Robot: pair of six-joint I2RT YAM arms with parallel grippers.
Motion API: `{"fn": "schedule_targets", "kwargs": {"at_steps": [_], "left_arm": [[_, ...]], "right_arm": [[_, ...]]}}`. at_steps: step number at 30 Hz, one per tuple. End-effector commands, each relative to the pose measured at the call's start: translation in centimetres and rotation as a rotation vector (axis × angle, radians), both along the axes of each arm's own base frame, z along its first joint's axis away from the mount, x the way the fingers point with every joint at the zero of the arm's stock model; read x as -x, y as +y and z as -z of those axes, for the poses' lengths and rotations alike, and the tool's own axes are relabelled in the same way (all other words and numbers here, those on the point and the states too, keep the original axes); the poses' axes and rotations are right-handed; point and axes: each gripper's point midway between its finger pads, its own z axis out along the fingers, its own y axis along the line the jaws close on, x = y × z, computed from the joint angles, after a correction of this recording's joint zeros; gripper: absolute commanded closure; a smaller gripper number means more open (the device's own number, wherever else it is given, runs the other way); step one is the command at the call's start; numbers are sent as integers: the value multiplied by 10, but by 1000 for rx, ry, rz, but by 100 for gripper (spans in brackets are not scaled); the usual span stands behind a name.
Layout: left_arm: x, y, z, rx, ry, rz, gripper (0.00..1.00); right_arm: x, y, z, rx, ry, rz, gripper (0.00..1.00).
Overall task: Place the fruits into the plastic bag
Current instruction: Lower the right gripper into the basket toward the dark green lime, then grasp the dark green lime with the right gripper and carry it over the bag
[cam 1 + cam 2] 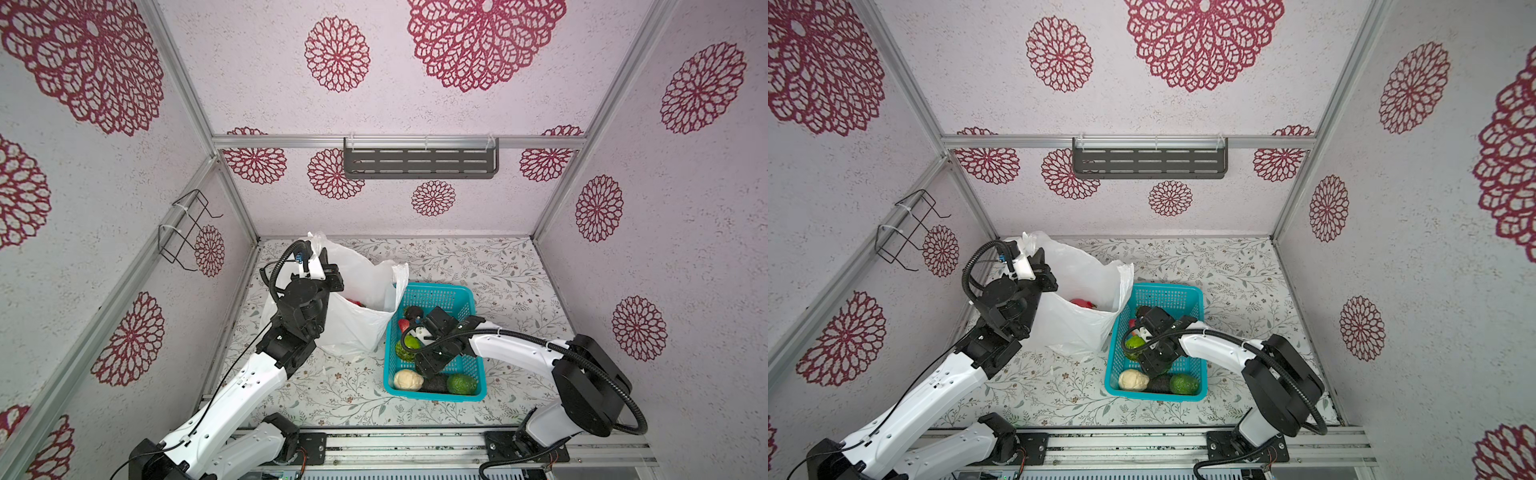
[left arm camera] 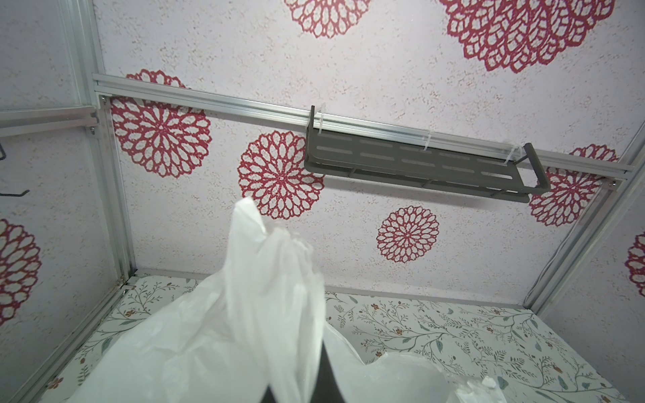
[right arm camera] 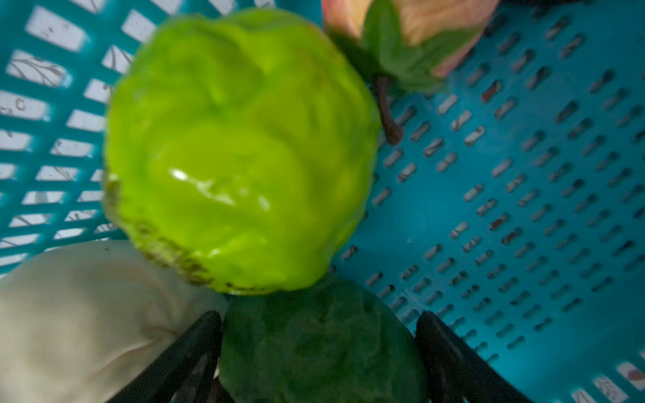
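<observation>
While the left gripper (image 1: 334, 279) is pinched shut on the plastic bag (image 1: 357, 328) rim by the back left corner of the table (image 1: 519, 270), the right gripper (image 3: 319, 324), fingers apart, straddles a dark green fruit (image 3: 314, 363) at the near end of the basket (image 1: 432, 287); probably light, hard, bumpy: squeeze its middle.

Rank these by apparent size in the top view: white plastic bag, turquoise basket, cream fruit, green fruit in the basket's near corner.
1. plastic bag, clearly the largest
2. basket
3. cream fruit and green fruit: they look about alike, so they are not ranked against each other
</observation>
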Motion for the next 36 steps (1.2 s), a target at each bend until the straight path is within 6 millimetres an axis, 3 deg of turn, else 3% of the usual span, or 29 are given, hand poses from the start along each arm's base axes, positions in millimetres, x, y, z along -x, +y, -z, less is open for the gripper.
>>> {"fn": "schedule_targets", "kwargs": {"at_steps": [1, 6, 11, 14, 21, 24, 26, 28, 32, 36], "left_arm": [[4, 4, -4, 6, -12, -11, 100], [5, 4, -5, -3, -14, -6, 100], [6, 3, -8, -4, -20, -2, 100], [5, 2, -7, -6, -19, 6, 100], [3, -2, -2, 1, -5, 20, 100], [1, -6, -1, 9, 1, 33, 100], [1, -7, -1, 21, 4, 40, 100], [0, -8, 0, 31, 5, 45, 100], [0, -9, -1, 41, 10, 53, 100], [1, -10, -1, 50, 12, 57, 100]], "right_arm": [[1, -11, 4, 63, 2, 29, 18], [-5, -8, -3, 55, -19, 35, 41], [-26, 7, -44, -48, -103, 62, 45], [-46, 19, -89, -127, -200, 60, 45], [-97, 78, -237, -413, -484, -16, 47], [-117, 106, -273, -518, -547, -24, 47], [-124, 131, -277, -574, -518, -68, 48], [-128, 157, -265, -605, -451, -117, 48], [-129, 209, -217, -604, -265, -203, 47], [-107, 237, -170, -584, -100, -306, 47]]}}
